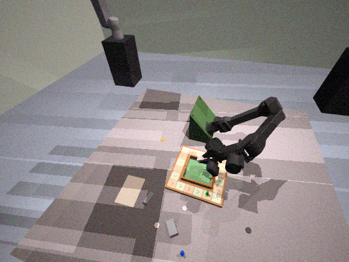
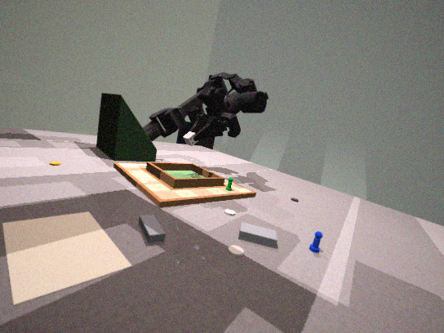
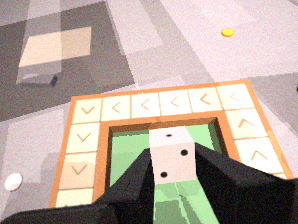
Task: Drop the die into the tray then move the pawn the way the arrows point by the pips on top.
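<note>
The white die (image 2: pixel 189 138) (image 3: pixel 172 162) is held between the fingertips; one face shows two pips, another a single pip. My gripper (image 1: pixel 201 159) (image 3: pixel 170 151) is shut on it, raised above the dice tray (image 1: pixel 196 183) (image 2: pixel 200 182) (image 3: pixel 101 165), whose floor is green. The tray sits in the middle of the board (image 1: pixel 174 176) (image 2: pixel 147 181) (image 3: pixel 83 137), ringed by arrowed squares. The green pawn (image 1: pixel 207 193) (image 2: pixel 229 184) stands upright on the ring, near a board corner; it is out of the wrist view. The die is not clearly visible in the top view.
A green wedge (image 1: pixel 202 119) (image 2: pixel 124 130) stands behind the board, close to the arm. Two grey blocks (image 1: pixel 172 227) (image 2: pixel 258 234), small discs (image 1: pixel 184 209) (image 3: pixel 227 32), a blue pawn (image 1: pixel 182 253) (image 2: pixel 317 241) and a beige sheet (image 1: pixel 130 191) (image 3: pixel 57 45) lie around the table.
</note>
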Robot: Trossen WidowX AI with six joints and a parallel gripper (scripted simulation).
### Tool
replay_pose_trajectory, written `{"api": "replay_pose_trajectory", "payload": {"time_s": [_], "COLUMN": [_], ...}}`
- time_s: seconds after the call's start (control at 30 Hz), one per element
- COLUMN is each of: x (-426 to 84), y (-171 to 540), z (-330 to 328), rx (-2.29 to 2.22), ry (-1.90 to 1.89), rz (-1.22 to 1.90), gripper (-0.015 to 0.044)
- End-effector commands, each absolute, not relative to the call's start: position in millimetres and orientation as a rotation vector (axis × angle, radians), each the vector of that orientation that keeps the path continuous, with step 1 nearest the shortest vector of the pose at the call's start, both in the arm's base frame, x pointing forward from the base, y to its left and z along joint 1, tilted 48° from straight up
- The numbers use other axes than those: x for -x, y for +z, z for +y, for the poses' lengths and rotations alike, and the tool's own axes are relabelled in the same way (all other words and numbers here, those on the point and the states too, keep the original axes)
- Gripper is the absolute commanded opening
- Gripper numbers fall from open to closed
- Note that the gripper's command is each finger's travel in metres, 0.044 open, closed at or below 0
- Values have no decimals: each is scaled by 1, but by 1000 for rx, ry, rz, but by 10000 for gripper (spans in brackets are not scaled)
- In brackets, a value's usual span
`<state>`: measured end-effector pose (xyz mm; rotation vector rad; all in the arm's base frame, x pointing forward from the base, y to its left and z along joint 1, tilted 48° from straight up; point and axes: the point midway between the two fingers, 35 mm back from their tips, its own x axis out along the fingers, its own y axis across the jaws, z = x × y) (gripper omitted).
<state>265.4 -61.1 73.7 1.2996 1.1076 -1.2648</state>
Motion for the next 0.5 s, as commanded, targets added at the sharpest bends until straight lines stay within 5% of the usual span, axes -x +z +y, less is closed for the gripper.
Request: {"api": "replay_pose_trajectory", "payload": {"time_s": [0.0,0.17,0.47], "x": [-266,-266,-266], "y": [74,74,76], "z": [-61,-61,-63], "rx": [-1300,-1300,-1300], "ry": [-1264,-1264,-1264], "rz": [1106,1106,1106], "gripper": [0,0,236]}}
